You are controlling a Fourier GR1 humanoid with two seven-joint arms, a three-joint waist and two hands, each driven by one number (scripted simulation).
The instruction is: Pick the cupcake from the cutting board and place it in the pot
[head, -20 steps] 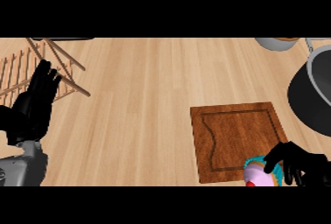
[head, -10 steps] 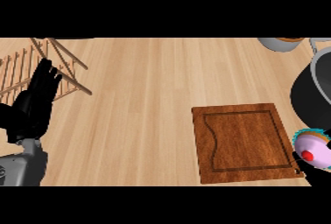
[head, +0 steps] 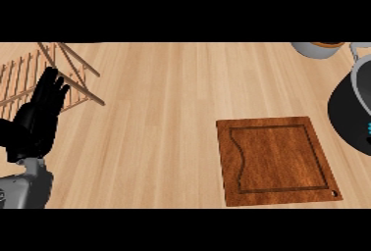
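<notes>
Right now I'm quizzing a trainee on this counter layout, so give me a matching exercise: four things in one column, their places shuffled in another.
Things:
1. cutting board
2. pot
3. wooden rack
4. left hand

Places:
a. left edge, fingers straight
b. upper left corner
c. right edge
d. lower right of centre

Pairs: 1-d, 2-c, 3-b, 4-a

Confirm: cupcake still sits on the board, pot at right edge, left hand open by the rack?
Not quite. The board is bare in the head view; no cupcake sits on it, and only a small teal speck shows at the right edge over the pot. The rest holds: pot at the right edge, left hand open, fingers straight, beside the rack.
</notes>
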